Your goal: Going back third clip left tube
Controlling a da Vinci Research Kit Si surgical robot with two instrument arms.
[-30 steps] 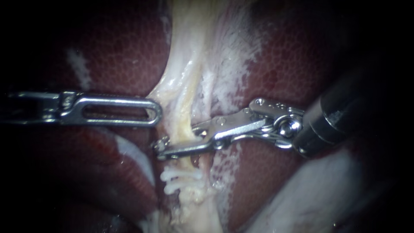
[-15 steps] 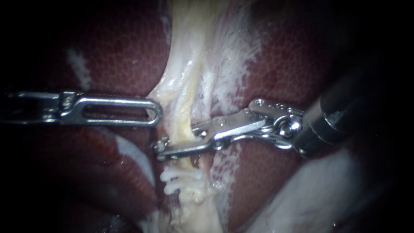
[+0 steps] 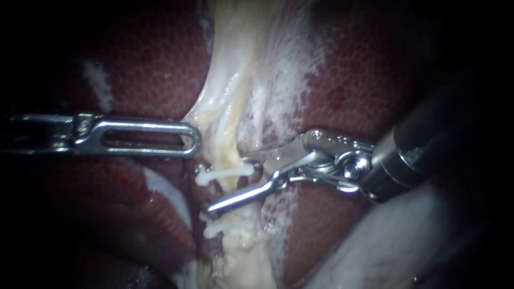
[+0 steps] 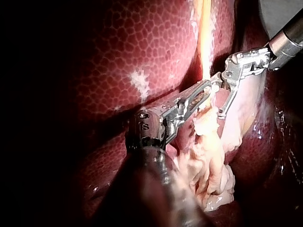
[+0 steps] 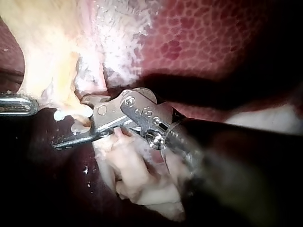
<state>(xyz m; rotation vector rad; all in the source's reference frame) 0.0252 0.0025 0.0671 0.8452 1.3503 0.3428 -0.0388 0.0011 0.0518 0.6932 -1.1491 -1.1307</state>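
Astride tube, right instrument hand wide open, holding nothing; white clip between jaws.

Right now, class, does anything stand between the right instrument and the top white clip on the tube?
Nothing visible does. The right instrument stands open at the tube, with the top clip right beside its tip. The left instrument lies off to the side, and the lower clips sit further down the tube.

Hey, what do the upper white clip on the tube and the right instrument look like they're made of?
The clip looks like white plastic: opaque, matte, with rounded ends. The right instrument looks like polished steel: silver with bright glints, exact metal unclear.
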